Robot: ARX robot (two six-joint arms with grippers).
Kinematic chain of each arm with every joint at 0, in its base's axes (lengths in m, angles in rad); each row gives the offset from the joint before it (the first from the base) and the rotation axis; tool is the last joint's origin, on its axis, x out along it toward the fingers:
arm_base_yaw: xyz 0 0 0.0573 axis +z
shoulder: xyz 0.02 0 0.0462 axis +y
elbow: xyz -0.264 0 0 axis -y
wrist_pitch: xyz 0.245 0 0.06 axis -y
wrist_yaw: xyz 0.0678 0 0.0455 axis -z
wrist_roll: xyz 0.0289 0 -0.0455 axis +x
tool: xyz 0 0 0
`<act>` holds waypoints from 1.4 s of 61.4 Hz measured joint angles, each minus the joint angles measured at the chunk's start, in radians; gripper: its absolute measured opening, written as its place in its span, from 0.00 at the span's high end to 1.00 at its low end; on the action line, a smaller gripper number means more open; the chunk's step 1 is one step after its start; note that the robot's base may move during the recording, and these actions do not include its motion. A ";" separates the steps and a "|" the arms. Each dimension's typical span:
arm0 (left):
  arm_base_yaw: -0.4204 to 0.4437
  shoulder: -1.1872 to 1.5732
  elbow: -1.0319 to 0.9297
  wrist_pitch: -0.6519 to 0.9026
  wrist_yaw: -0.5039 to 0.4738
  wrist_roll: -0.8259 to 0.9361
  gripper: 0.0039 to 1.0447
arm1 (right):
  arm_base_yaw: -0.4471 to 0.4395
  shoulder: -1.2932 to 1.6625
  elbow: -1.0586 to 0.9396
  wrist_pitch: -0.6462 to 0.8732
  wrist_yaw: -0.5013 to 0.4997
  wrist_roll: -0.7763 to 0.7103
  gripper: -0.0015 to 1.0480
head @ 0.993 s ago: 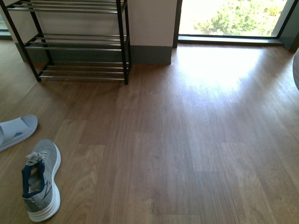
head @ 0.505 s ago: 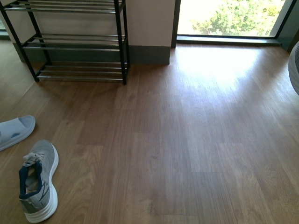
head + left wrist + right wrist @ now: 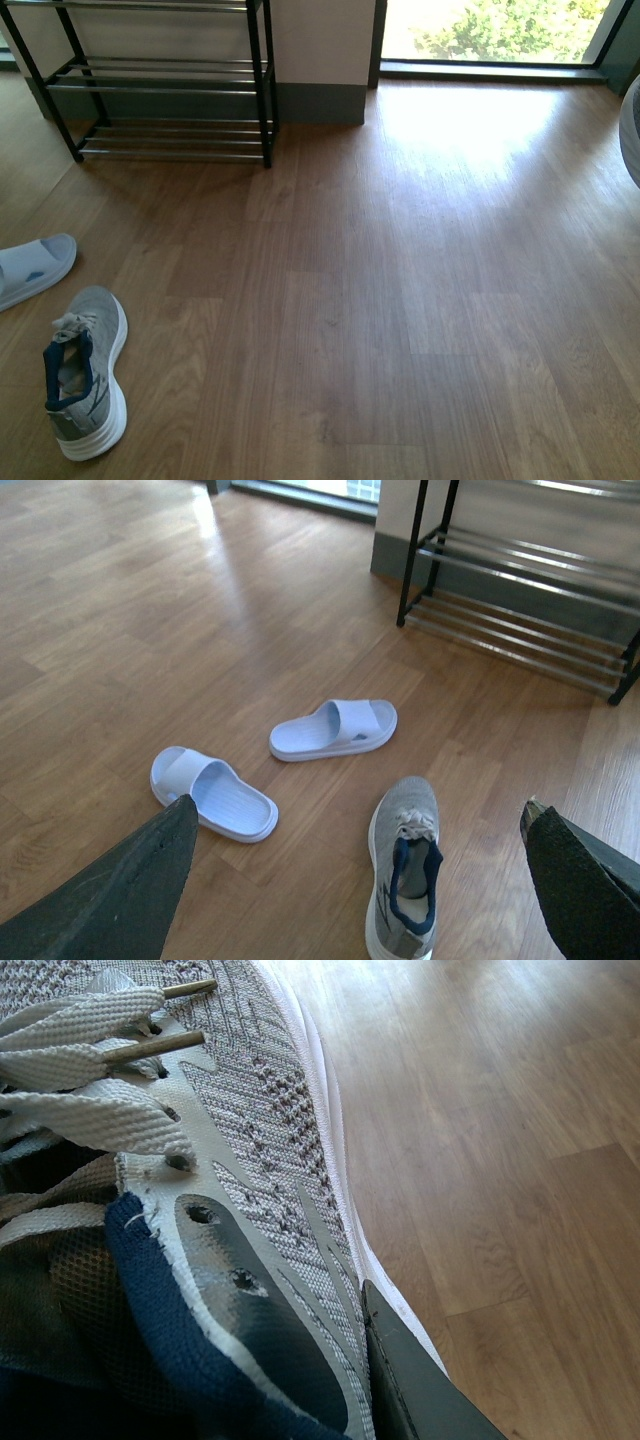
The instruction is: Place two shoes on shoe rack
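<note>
Grey sneaker (image 3: 88, 372) lies on the floor well in front of the shoe rack (image 3: 160, 90). Left hand (image 3: 357, 803) gapes wide apart; right hand (image 3: 345, 1360) is clamped on the other sneaker (image 3: 250, 1110).

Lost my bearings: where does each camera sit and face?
Front: on the body, looking down the floor to the shoe rack; no arm shows.
Left wrist: above the floor, open left gripper framing floor sneaker and slippers.
Right wrist: tight on the held sneaker, right gripper clamping its side.
Front and left wrist share shoe rack, floor sneaker, one slipper.
</note>
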 joint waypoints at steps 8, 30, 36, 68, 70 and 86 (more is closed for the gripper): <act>0.133 0.462 0.090 0.254 0.187 0.034 0.09 | 0.000 0.000 0.000 0.000 0.000 0.000 0.99; 0.164 1.227 0.404 0.306 0.381 0.206 0.09 | 0.000 0.000 0.000 0.000 0.000 0.000 0.99; 0.169 1.361 0.484 0.303 0.375 0.219 0.09 | 0.000 0.000 0.000 0.000 0.000 0.000 0.99; 0.166 1.842 0.883 0.176 0.319 0.209 0.09 | 0.000 0.000 0.000 0.000 0.000 0.000 0.99; 0.165 1.860 0.903 0.171 0.320 0.206 0.09 | 0.000 0.000 0.000 0.000 0.000 0.000 0.99; 0.163 1.988 1.029 0.123 0.317 0.186 0.09 | 0.000 0.000 0.000 0.000 0.000 0.000 0.99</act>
